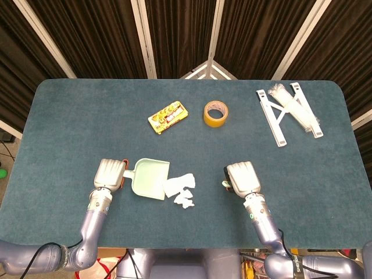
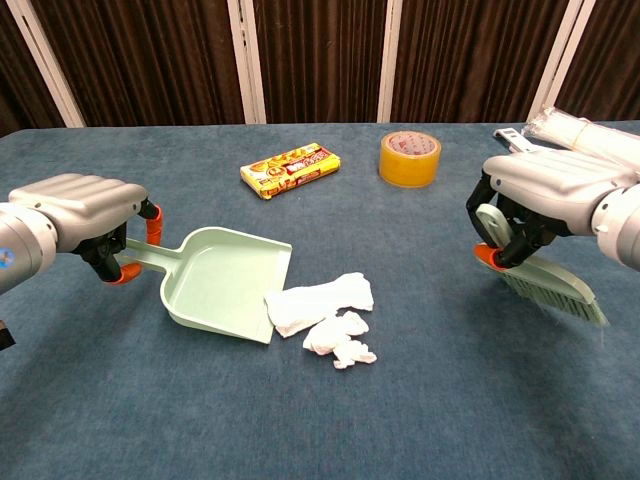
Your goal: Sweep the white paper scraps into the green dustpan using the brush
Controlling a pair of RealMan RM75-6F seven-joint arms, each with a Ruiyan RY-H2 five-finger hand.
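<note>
My left hand [image 2: 75, 210] grips the green dustpan [image 2: 225, 283], lip touching the white paper scraps [image 2: 325, 310]; my right hand [image 2: 545, 190] grips the brush [image 2: 545, 283], well apart. A fast sweep could scatter scraps past the pan.

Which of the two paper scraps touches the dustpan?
The larger, flatter scrap: its edge meets the dustpan lip. The crumpled scrap lies apart.

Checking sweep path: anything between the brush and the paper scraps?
Nothing. In the chest view, only bare blue tabletop separates the brush in the right robot hand from the paper scraps.
</note>
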